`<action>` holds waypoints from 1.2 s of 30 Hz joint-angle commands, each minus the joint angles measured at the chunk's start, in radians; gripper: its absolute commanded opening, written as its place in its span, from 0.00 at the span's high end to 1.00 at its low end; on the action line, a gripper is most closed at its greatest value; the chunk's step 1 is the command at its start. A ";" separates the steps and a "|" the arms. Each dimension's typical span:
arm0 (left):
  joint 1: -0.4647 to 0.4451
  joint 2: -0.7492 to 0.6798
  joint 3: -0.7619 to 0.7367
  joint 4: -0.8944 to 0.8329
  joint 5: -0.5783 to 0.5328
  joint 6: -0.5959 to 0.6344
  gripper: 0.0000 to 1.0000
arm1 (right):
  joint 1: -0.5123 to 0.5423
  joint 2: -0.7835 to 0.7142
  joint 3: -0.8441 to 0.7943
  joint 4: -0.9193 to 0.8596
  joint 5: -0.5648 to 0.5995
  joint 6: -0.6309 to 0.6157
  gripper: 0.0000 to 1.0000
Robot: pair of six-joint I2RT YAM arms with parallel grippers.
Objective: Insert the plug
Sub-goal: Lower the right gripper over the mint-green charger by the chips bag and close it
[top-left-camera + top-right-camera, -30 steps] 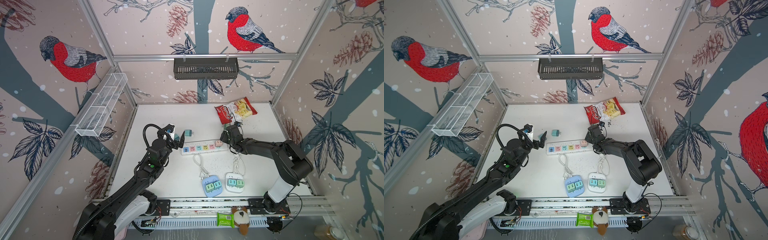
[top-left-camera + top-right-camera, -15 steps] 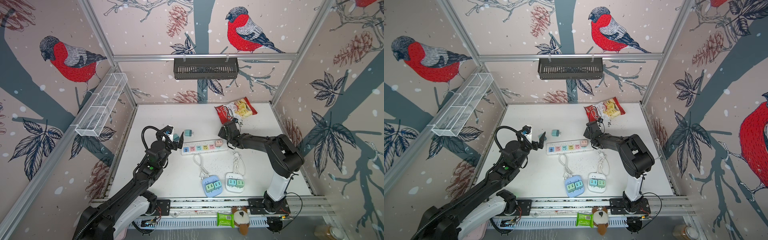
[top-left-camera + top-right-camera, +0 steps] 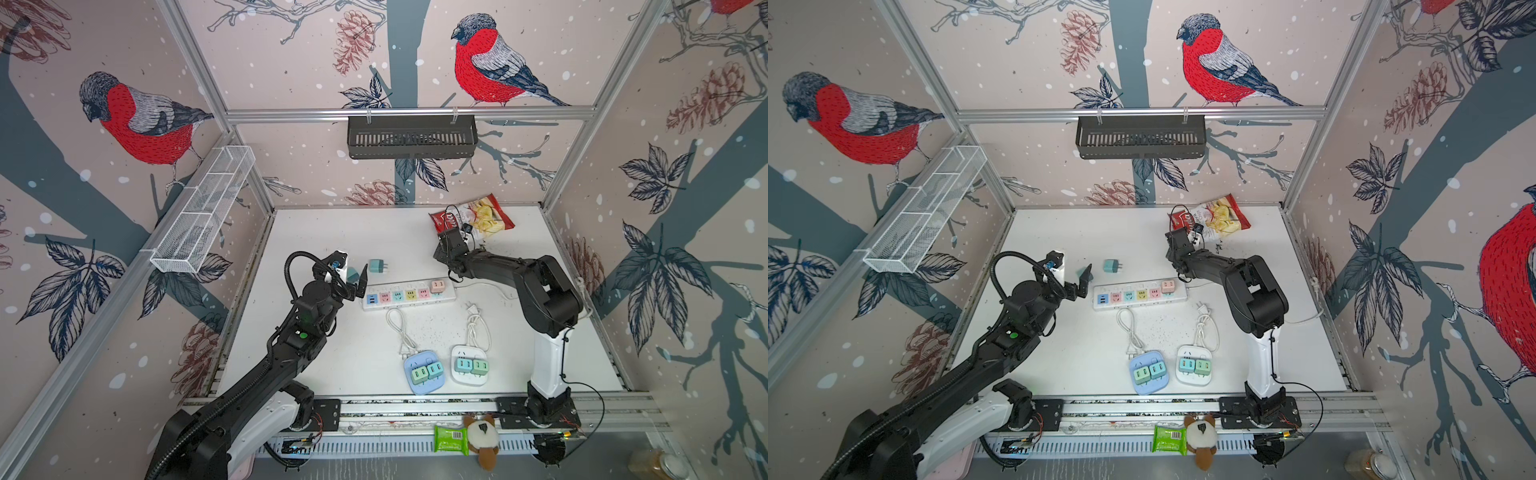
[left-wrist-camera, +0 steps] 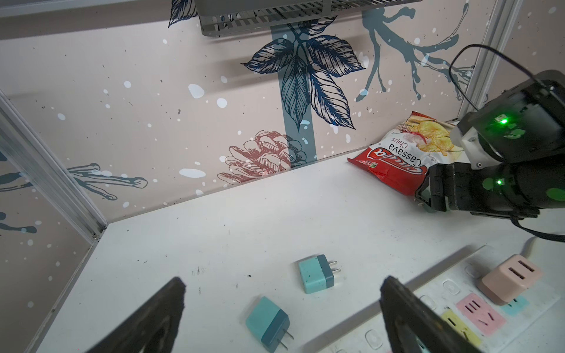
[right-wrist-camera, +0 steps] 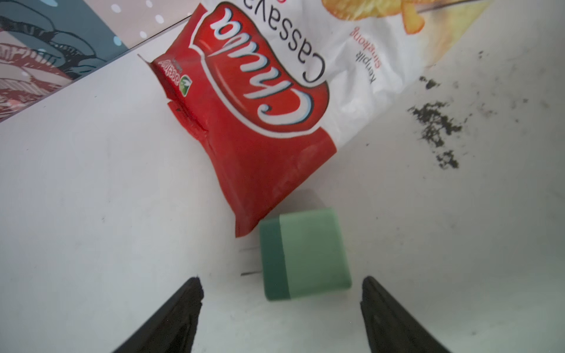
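Note:
A white power strip [image 3: 409, 294] [image 3: 1138, 295] [image 4: 443, 293] lies mid-table with coloured sockets and a pink plug [image 3: 437, 285] [image 4: 510, 282] seated at its right end. Two teal plugs lie loose left of it: one [image 3: 377, 266] [image 3: 1112, 266] [image 4: 316, 273] further back, one [image 4: 269, 322] nearer. My left gripper [image 3: 352, 277] [image 4: 284, 283] hangs open over the nearer one, touching nothing. A green plug [image 5: 304, 253] lies on its side at the corner of the chips bag. My right gripper [image 3: 446, 243] [image 5: 282, 281] stands open right in front of it, fingers either side and apart from it.
The red and white chips bag [image 3: 473, 218] [image 5: 260, 107] lies at the back right. Near the front stand a blue adaptor [image 3: 424, 372] and a white adaptor [image 3: 469, 365], each with plugs in it and a coiled white cord. Dark crumbs [image 5: 437, 128] dot the table.
My right gripper has moved from the strip's pink end back toward the chips bag and has opened wider. The left arm has barely moved.

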 commanded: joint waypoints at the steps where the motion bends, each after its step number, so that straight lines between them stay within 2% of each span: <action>1: 0.002 0.000 0.005 0.042 0.007 0.006 0.01 | -0.006 0.043 0.065 -0.102 0.092 0.013 0.14; 7: 0.003 0.001 0.005 0.042 0.011 0.006 0.01 | -0.016 0.125 0.148 -0.140 0.082 0.006 0.14; 12: 0.006 0.000 0.004 0.042 0.014 0.005 0.01 | -0.016 0.119 0.123 -0.144 0.103 0.002 0.17; 19: 0.006 0.001 0.005 0.042 0.020 0.005 0.01 | -0.020 0.030 0.000 -0.130 0.146 0.008 0.19; 26: 0.005 -0.003 0.005 0.038 0.030 0.003 0.01 | -0.045 -0.069 -0.130 -0.098 0.139 0.009 0.19; 36: 0.006 0.002 0.007 0.038 0.034 0.003 0.01 | -0.023 -0.173 -0.171 -0.021 0.037 -0.077 0.19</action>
